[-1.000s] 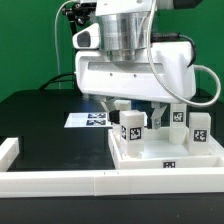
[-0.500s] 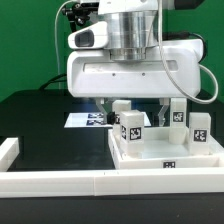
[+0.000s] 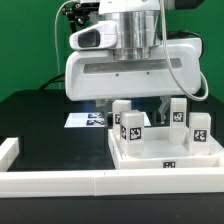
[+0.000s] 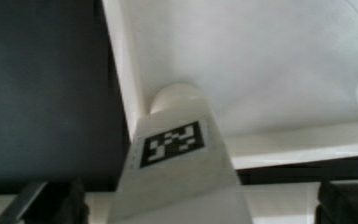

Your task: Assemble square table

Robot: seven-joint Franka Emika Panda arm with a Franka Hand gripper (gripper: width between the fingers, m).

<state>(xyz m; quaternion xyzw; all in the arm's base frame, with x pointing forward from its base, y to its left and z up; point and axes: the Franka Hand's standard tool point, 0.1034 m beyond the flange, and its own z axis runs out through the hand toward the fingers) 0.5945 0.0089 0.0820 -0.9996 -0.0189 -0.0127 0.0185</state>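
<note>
Nearest, a long white rail (image 3: pixel 60 182) crosses the black worktop (image 3: pixel 40 125). Beyond it, at 4 o'clock, the square table's slab (image 3: pixel 165 158) lies underside up with 4 tagged legs (image 3: pixel 131 127) standing in it. Above them the fingers (image 3: pixel 134 103) are spread wide, empty, straddling 1 leg (image 4: pixel 179 150). The marker board (image 3: pixel 88 120) lies farther back.
</note>
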